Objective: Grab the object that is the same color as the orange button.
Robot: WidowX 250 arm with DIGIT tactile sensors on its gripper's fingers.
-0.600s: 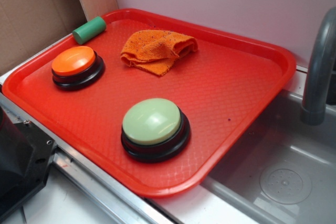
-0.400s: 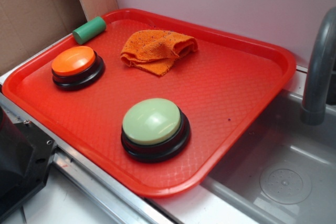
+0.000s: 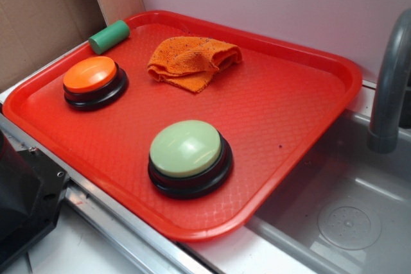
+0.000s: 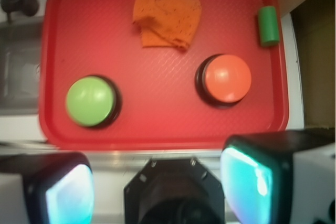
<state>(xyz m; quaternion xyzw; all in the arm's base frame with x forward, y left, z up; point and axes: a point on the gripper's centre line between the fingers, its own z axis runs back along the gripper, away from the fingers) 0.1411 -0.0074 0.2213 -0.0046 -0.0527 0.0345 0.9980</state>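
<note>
The orange rag lies crumpled at the back of the red tray; it also shows in the wrist view. The orange button stands at the tray's left, seen in the wrist view to the right of middle. My gripper is open and empty, high above the tray's near edge, far from the rag. Its fingers frame the robot base below. The gripper is out of the exterior view.
A pale green button stands at the tray's front. A green cylinder lies at the tray's back left corner. A grey sink basin with a faucet lies to the right. The black robot base sits at front left.
</note>
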